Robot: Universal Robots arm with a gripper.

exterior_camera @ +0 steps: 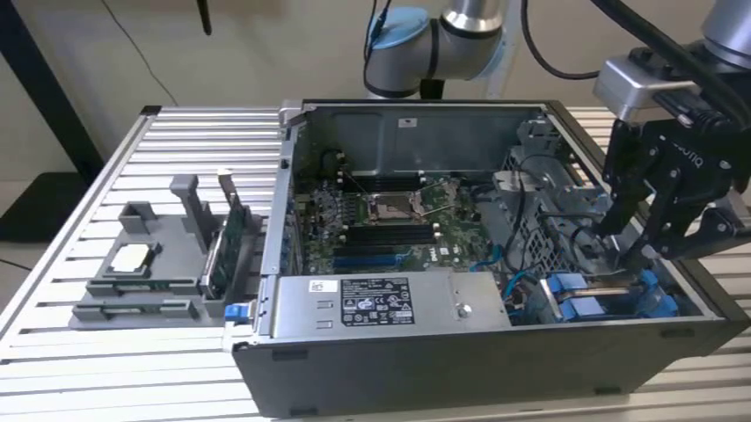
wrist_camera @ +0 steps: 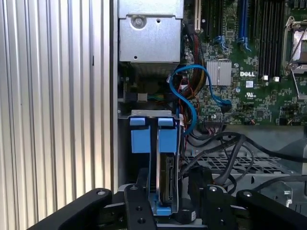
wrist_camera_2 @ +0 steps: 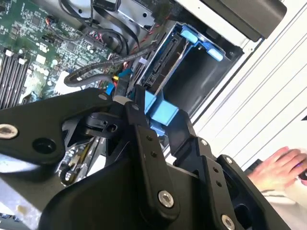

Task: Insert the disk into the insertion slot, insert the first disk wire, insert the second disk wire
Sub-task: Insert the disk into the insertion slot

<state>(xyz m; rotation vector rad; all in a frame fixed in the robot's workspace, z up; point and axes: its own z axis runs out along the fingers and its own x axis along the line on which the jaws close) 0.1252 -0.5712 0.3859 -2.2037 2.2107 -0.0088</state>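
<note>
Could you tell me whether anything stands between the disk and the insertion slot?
Nothing visible does. The claw is part open above the disk, which already stands inside the insertion slot. The cables lie beside the bay, not across it.

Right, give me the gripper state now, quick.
The gripper is part open, gripping nothing.

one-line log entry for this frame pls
pincer: part open and empty, near blue caddy end | disk: on edge in insertion slot | blue cable: looped beside slot | person's hand: outside computer case
</note>
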